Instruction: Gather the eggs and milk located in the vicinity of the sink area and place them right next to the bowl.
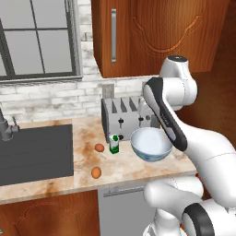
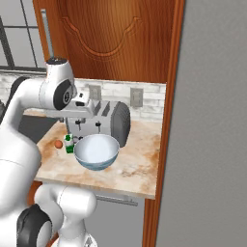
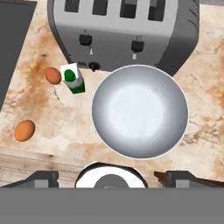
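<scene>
in the left base view the bowl [image 1: 151, 144] sits on the marble counter [image 1: 124, 170] right in front of the silver toaster [image 1: 125, 117], and everything else can be read off it: the milk [image 1: 114, 144] stands upright just to the bowl's left, close but not touching, one egg [image 1: 99, 147] lies just beyond the milk on the side away from the bowl, and the second egg [image 1: 96, 172] rests further out toward the counter's front edge, between the bowl and the sink area [image 1: 34, 152]. the milk and the nearer egg look about where the task wants them, which suggests only the front egg is left to fetch, though that is a judgement. in the right base view the bowl [image 2: 96, 151] again fronts the toaster [image 2: 101, 121], with the milk [image 2: 69, 144] tucked at its far side and one egg [image 2: 58, 144] just past that; the arm's elbow hides the rest of that stretch of counter. in the hand view the camera looks straight down on the bowl [image 3: 140, 111], the milk [image 3: 73, 78] and near egg [image 3: 53, 75] sitting off toward the toaster's [image 3: 124, 30] corner, the loose egg [image 3: 24, 130] well apart toward the counter's front. the gripper [image 3: 109, 178] hangs high above the bowl's near rim with its fingertips spread wide and nothing between them, a posture that fits surveying before reaching for the stray egg.
</scene>
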Robot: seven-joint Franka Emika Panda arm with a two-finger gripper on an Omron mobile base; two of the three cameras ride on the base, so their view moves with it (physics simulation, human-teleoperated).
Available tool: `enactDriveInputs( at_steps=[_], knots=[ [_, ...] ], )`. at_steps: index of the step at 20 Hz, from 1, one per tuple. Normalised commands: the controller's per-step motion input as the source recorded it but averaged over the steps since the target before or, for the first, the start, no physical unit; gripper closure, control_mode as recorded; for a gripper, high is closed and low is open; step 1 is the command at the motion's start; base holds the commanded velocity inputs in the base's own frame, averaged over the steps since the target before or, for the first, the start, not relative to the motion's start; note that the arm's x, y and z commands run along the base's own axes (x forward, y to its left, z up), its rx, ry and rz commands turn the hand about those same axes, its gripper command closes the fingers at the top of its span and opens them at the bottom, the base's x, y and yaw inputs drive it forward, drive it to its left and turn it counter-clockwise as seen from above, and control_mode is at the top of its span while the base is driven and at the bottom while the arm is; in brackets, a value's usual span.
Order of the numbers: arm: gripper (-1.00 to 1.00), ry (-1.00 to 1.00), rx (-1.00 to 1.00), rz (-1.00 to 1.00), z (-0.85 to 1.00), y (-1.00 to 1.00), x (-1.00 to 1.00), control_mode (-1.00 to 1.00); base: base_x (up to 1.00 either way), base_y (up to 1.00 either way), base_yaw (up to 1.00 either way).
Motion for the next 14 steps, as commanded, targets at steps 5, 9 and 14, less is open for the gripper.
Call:
enactDriveInputs(
  at_steps=[5, 9, 14],
  knots=[
    [-1.0, 0.0, 0.0, 0.07, -0.22, 0.42, -0.29, -1.0, 0.0, 0.0, 0.0],
    [-1.0, 0.0, 0.0, 0.04, -0.18, 0.44, -0.08, -1.0, 0.0, 0.0, 0.0],
    [-1.0, 0.0, 0.0, 0.02, -0.23, 0.39, 0.0, -1.0, 0.0, 0.0, 0.0]
  ],
)
